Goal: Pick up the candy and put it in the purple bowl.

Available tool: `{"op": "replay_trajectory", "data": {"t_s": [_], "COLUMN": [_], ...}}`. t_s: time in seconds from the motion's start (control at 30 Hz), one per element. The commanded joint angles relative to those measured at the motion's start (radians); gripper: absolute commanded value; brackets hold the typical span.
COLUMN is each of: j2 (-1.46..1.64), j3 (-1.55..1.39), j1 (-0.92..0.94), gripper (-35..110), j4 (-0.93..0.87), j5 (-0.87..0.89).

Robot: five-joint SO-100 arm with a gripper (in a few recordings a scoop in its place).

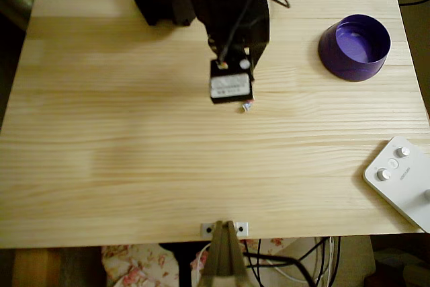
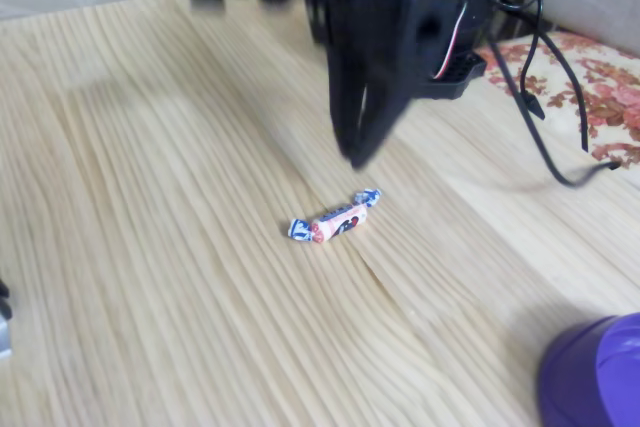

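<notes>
Now — hand nearly closed, empty | candy just below — purple bowl well apart

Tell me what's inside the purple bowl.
In the overhead view the purple bowl holds nothing: its lighter purple inside shows bare. The candy lies on the table, below the gripper, which hangs just above it.

Pale grained wood table, glossy plastic purple bowl, matt black hand.
</notes>
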State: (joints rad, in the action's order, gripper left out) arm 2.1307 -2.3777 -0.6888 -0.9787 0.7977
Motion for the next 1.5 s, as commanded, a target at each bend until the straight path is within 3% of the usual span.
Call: {"op": "replay_trajectory", "data": {"t_s": [0.0,0.8,0.97,1.07,1.3,1.47], "j2": [-0.066,-0.430,-0.391,-0.379,-0.296,0.005], "j3": [0.114,0.268,0.225,0.206,0.135,0.074], "j1": [-0.046,-0.005,-0.002,0.003,-0.002,-0.074], "gripper": [19,17,13,0,0,0], "j4": [0.028,0.132,0.133,0.135,0.143,0.101], "j5": [0.028,-0.014,-0.003,0.000,0.005,-0.077]}}
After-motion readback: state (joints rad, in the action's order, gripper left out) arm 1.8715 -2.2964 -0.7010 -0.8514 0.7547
